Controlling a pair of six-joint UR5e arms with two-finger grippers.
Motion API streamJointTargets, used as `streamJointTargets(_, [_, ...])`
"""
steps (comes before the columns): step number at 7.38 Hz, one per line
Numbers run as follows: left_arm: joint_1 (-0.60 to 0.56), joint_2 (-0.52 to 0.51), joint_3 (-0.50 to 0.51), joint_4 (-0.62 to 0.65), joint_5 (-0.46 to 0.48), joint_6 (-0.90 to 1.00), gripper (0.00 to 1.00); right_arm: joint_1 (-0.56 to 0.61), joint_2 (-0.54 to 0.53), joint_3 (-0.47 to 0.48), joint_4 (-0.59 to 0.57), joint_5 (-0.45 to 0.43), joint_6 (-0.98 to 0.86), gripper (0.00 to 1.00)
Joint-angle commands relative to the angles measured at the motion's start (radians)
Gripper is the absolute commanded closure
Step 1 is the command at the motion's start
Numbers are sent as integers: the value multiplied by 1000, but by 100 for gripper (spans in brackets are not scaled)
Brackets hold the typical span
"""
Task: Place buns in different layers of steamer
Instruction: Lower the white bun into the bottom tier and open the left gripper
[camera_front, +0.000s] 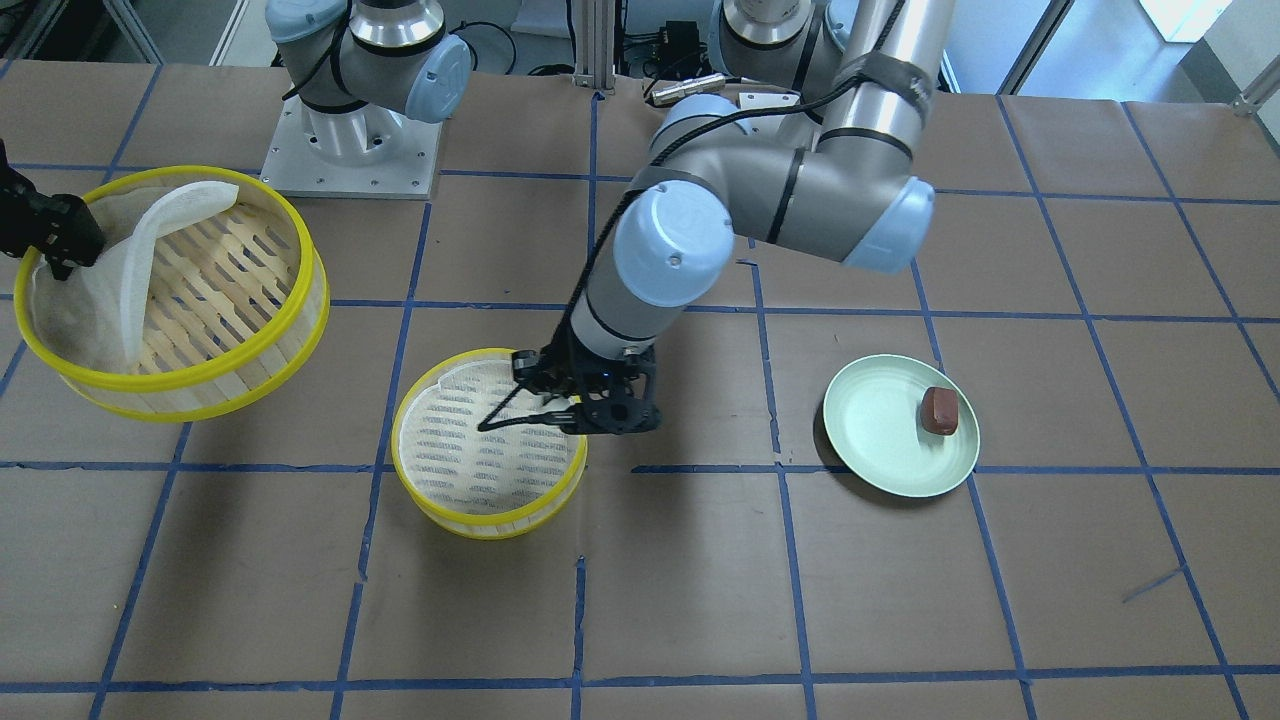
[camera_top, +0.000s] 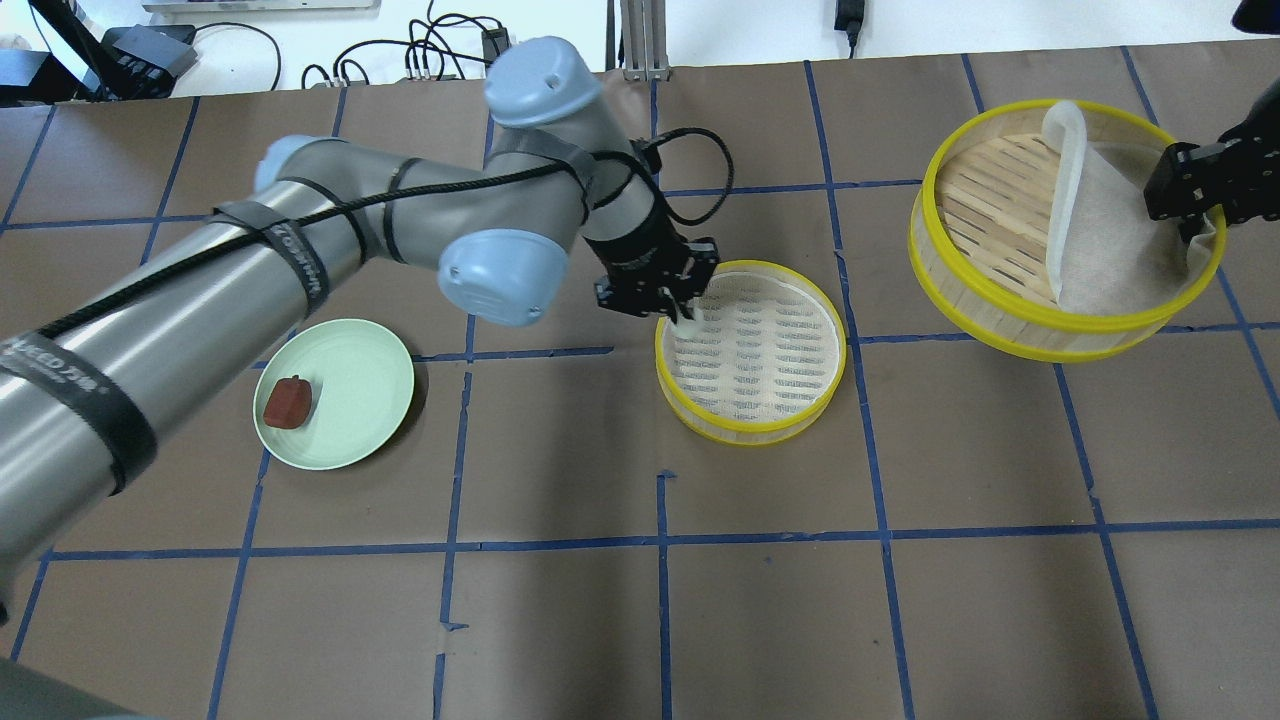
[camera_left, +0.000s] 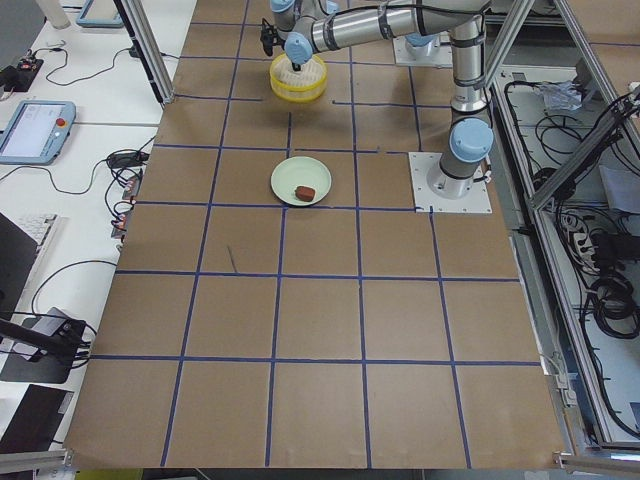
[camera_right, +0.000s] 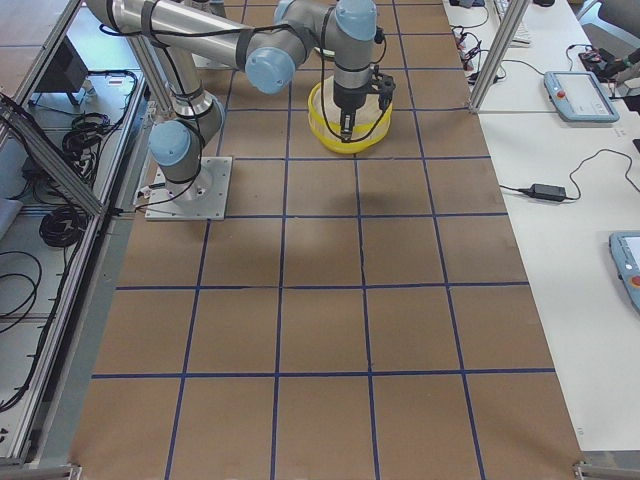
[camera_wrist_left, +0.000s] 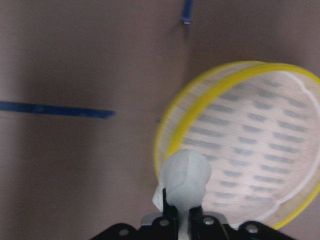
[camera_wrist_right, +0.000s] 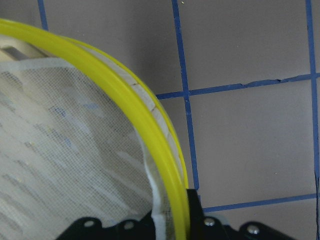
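My left gripper (camera_top: 672, 305) is shut on the white bun (camera_wrist_left: 185, 177) and holds it over the plate-side rim of the smaller steamer layer (camera_top: 750, 432), whose white liner lies flat. The gripper also shows in the front view (camera_front: 560, 405). My right gripper (camera_top: 1195, 205) is shut on the rim of the larger steamer layer (camera_top: 1050, 340) and holds it tilted off the table. That layer's cloth liner (camera_top: 1070, 200) is folded over, baring the slats. The reddish-brown bun (camera_top: 287, 402) lies on the pale green plate (camera_top: 360, 400).
The table is brown paper with a blue tape grid. The plate (camera_front: 880, 430) sits about one grid square from the smaller layer (camera_front: 480, 520). The right arm's base plate (camera_front: 350, 160) stands behind the lifted layer (camera_front: 170, 385).
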Motion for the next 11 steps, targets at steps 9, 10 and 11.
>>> streamJointTargets(9, [-48,-88,4,150,-7,-89,22,0,-2,-2,2,-1,0,83])
streamJointTargets(10, [-48,-84,4,150,9,-86,21,0,-1,0,2,-1,0,83])
streamJointTargets(11, [-48,-59,6,150,10,-84,20,0,-1,0,3,-1,-1,82])
